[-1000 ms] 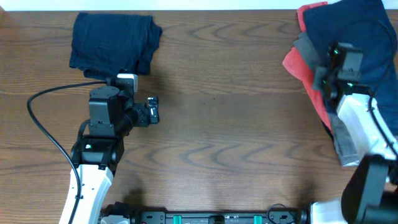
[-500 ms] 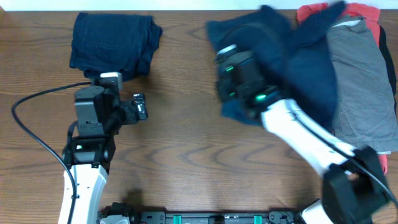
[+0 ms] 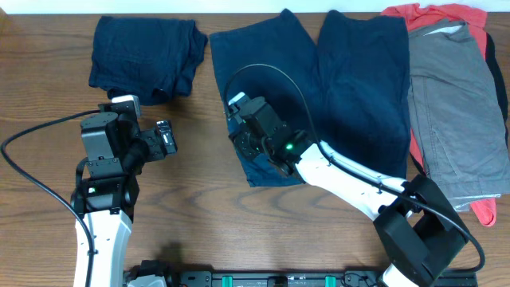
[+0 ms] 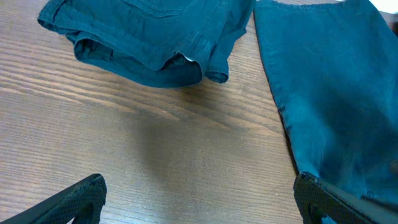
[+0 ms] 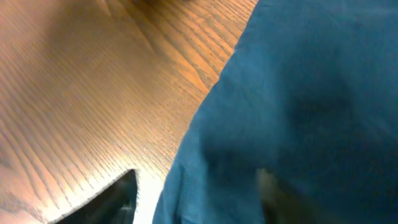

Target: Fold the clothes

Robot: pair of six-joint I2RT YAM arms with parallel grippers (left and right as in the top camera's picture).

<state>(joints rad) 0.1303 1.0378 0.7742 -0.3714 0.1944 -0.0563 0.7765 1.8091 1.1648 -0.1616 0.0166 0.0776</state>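
White arm links [image 3: 100, 239], black joints [image 3: 102, 147], looping black cables [image 3: 263, 67]

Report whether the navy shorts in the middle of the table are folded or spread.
Spread. The navy shorts lie flat with both legs side by side, unlike the folded bundle at far left.

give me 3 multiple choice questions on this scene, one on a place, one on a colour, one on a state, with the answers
1. Where does the folded navy garment lie?
A. at the far left of the table
B. in the middle
C. at the near edge

2. What colour is the garment lying over the coral-red garment?
A. white
B. grey
C. green

3. How is the left gripper?
A. shut on the folded garment
B. shut on a cable
C. open, holding nothing

Answers:
1. A, it sits by itself in the far left part, on bare wood.
2. B, the grey garment covers most of the coral-red one.
3. C, its fingers stand apart over bare wood.
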